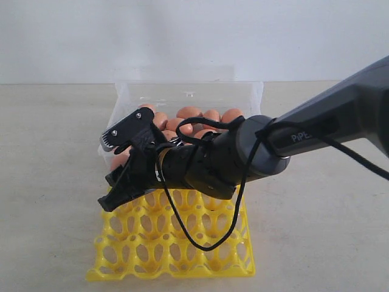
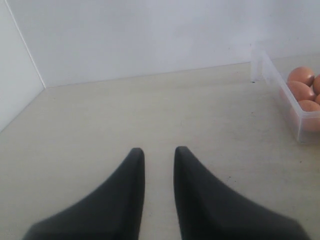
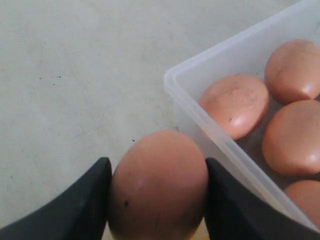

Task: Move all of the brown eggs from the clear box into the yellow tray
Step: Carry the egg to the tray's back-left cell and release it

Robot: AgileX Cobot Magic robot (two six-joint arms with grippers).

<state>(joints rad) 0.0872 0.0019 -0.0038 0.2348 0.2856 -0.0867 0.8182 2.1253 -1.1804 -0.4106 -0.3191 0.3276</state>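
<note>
Held egg: one smooth oval brown egg (image 3: 157, 190) sits crosswise between the two black fingers of the right claw (image 3: 156, 172), touching both.
Right claw: spread about an egg's width and clamped on that egg; nothing else is in it.
Egg's place: outside the box, just beside its corner wall, off the surface.
Other brown eggs (image 1: 209, 115): bunched together inside the box, beyond the claw's tips.
Clear box: shallow rectangular transparent plastic container (image 1: 188, 88), its corner right next to the claw.
Yellow tray: bright yellow plastic lattice egg tray (image 1: 176, 243), below the claw and its wrist, edge close to the box.
Cable: black loop (image 1: 182, 234) hanging from the wrist over the tray.
Left claw (image 2: 159, 152): well off from the right one, over the pale tabletop (image 2: 150, 110), dark fingers a narrow gap apart, gripping nothing; the box end shows off to its side.
</note>
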